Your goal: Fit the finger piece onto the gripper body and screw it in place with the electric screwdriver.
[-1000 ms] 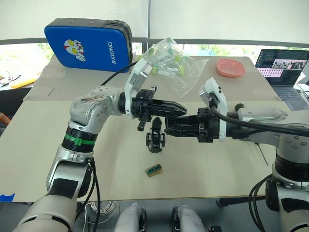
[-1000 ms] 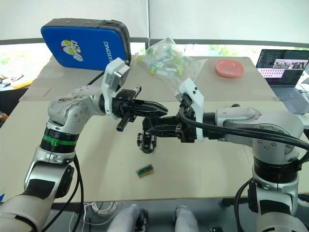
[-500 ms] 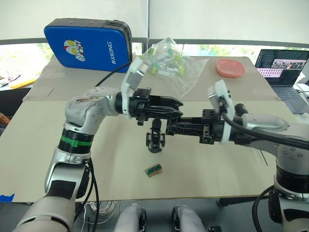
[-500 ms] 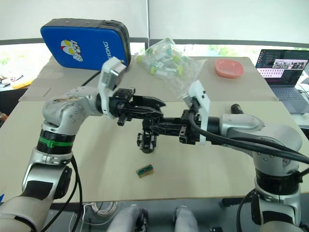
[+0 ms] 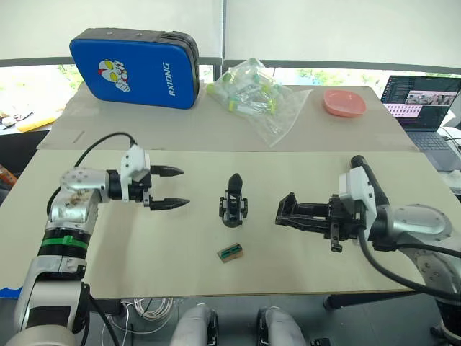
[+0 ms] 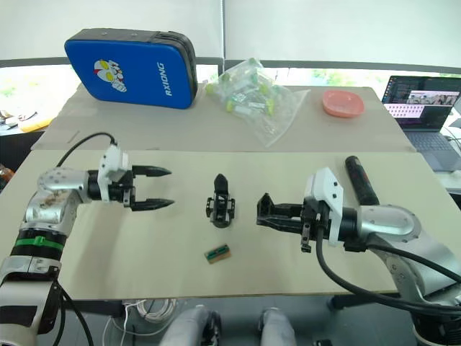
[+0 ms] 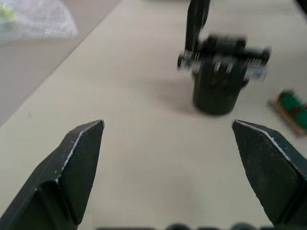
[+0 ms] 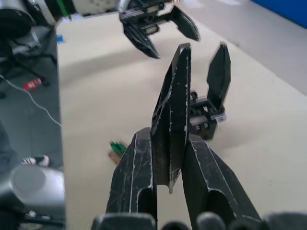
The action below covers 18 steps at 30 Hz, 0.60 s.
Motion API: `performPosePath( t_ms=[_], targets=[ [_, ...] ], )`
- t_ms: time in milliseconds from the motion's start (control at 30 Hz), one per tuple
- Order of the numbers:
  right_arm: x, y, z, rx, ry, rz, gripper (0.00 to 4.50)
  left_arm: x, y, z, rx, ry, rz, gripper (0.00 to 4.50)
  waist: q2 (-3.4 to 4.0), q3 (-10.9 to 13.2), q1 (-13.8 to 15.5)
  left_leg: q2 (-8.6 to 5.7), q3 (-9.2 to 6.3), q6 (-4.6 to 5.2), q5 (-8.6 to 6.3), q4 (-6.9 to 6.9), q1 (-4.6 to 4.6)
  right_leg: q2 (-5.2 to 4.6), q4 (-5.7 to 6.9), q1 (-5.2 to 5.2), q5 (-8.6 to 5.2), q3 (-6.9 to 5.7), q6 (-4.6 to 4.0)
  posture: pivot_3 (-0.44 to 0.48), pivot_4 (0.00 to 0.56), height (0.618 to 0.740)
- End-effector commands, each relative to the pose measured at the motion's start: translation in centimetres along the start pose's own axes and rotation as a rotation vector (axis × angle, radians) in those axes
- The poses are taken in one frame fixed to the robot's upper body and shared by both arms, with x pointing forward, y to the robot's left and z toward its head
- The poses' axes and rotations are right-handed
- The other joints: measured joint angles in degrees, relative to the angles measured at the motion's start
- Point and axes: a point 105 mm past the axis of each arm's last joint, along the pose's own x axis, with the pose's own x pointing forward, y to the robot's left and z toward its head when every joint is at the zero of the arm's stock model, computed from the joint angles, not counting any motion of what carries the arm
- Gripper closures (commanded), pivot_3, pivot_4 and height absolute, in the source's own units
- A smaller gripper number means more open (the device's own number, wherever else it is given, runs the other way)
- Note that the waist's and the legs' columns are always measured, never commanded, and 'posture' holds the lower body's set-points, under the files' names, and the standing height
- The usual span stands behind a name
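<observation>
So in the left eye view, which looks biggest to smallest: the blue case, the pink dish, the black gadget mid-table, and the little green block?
1. Blue case
2. Pink dish
3. Gripper body, close to the dish and nearer the camera, so unsure
4. Green block

Lab: worktable (image 5: 302, 245), laptop (image 5: 423, 101), bagged parts (image 5: 256, 97).

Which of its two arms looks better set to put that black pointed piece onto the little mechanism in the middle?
Probably the right. The right gripper is shut on the finger piece, aimed at the gripper body. The left gripper is open and empty, off to the other side.
</observation>
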Motion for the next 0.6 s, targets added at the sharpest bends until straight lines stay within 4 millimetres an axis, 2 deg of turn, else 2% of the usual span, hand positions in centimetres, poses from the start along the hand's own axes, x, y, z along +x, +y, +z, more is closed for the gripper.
performPosePath(
  t_ms=[33, 133, 333, 467, 600],
  targets=[
    [0.0, -0.6, 0.8, -0.086, -0.064, -0.004, 4.13, 1.8, -1.5, -1.3, 0.03, 0.019, -0.037, 0.0, 0.0, 0.0, 0.06, -0.01, 0.01, 0.01, -0.01, 0.02, 0.0, -0.02, 0.0, 0.01, 0.0, 0.01, 0.0, 0.0, 0.15, 0.74],
    [0.3, -0.7, 0.8, -0.104, -0.088, 0.027, 4.13, 3.8, -2.4, -2.1, 0.008, 0.012, -0.038, 0.0, -0.01, 0.0, -0.01, 0.0, 0.04, 0.01, -0.01, 0.05, -0.04, -0.02, 0.03, 0.0, 0.02, 0.01, 0.0, 0.0, 0.15, 0.74],
    [1.5, -0.3, 1.0, -0.102, -0.135, 0.08, 4.13, 7.8, -3.5, -2.1, -0.004, -0.025, -0.038, 0.0, -0.01, 0.0, -0.02, 0.08, 0.02, -0.01, 0.01, 0.09, -0.04, 0.02, 0.1, 0.0, 0.06, -0.08, -0.06, 0.0, 0.15, 0.74],
    [1.9, 0.2, 0.7, -0.094, -0.135, 0.086, 4.13, 9.6, -4.3, -1.5, -0.046, -0.054, -0.054, 0.0, -0.01, 0.0, 0.01, 0.1, 0.02, 0.07, -0.04, 0.22, -0.04, 0.01, 0.17, 0.01, 0.07, -0.09, -0.05, 0.0, 0.15, 0.74],
    [1.9, 0.1, 0.9, -0.093, -0.137, 0.081, 4.13, 11.4, -4.5, -0.7, -0.01, -0.036, -0.072, 0.0, -0.01, 0.0, 0.11, 0.09, 0.02, 0.33, -0.2, 0.33, -0.05, 0.0, 0.21, 0.04, 0.07, -0.08, -0.05, 0.0, 0.15, 0.74]
  ],
)
